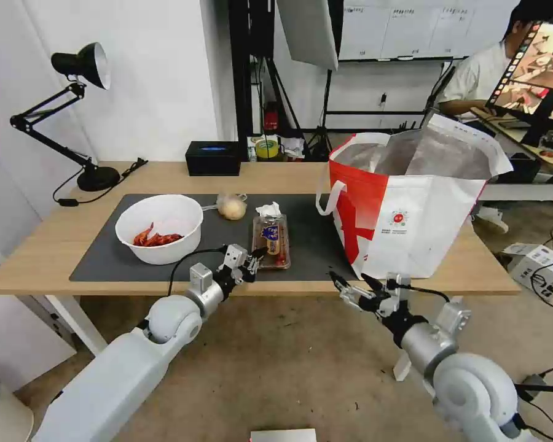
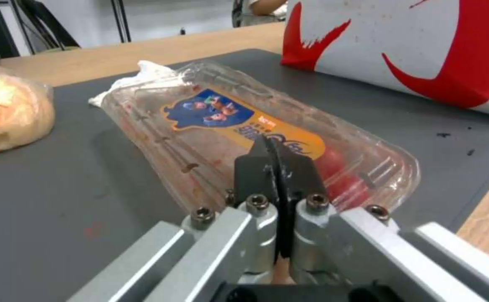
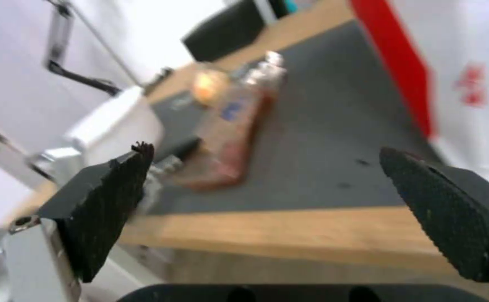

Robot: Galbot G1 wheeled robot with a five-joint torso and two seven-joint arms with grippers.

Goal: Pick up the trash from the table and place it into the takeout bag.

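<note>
On the table (image 1: 166,177), a dark grey mat (image 1: 101,261) holds the trash. A white bowl (image 1: 160,228) has red crayfish shells in it. Beside it lie a small clear bag with a beige lump (image 1: 231,207), a crumpled tissue (image 1: 268,210) and a clear food tray (image 1: 271,240). My left gripper (image 1: 256,256) is shut at the tray's near left corner. In the left wrist view its fingertips (image 2: 272,147) are pressed together over the tray (image 2: 211,126). My right gripper (image 1: 349,279) hangs open before the table edge, just below the takeout bag (image 1: 411,209), which stands open on the right.
A black box (image 1: 213,158) and a desk lamp (image 1: 83,110) stand at the back of the table. In the right wrist view the open fingers (image 3: 116,184) frame the table edge, with the tray (image 3: 230,134) and the bag's wall (image 3: 468,63) beyond. A person sits behind at the far right.
</note>
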